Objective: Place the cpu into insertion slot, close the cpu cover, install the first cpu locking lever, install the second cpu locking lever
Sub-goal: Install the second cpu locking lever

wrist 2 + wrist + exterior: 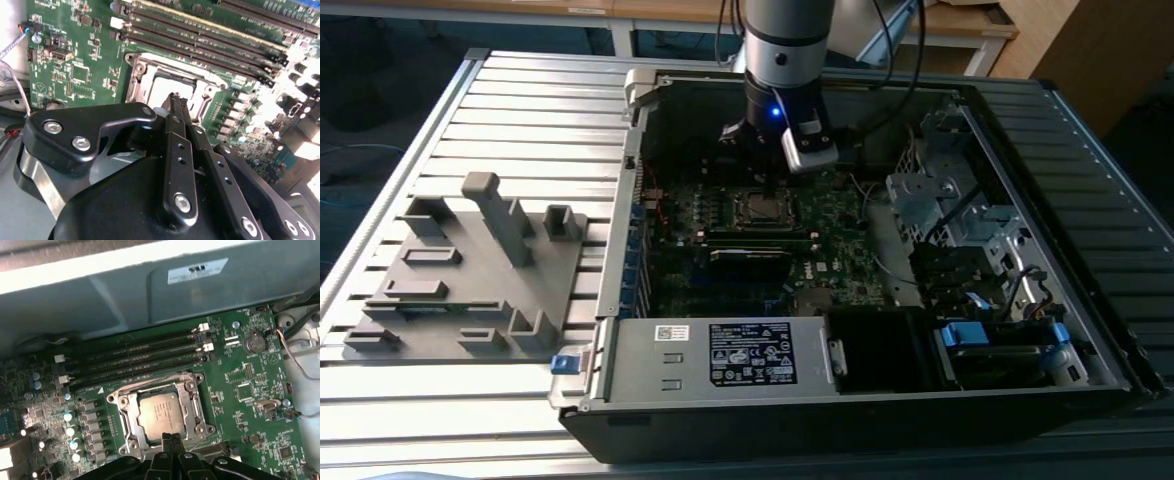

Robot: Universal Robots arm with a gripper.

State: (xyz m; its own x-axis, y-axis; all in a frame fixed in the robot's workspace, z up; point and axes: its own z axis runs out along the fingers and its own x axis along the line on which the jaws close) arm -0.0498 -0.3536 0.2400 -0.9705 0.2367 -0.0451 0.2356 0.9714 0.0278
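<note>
Gripper (168, 439): fingers pressed together, empty, tips just above the cover's (192, 402) near edge. Cpu (159, 412) seated in slot (129, 426) beyond; memory slots (135, 360) farther off.

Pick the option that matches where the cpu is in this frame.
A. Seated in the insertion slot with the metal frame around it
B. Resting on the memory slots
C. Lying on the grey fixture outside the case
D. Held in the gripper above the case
A: in the first wrist view the cpu lies flat in the insertion slot, framed by the cpu cover, with the shut gripper at its edge.
</note>
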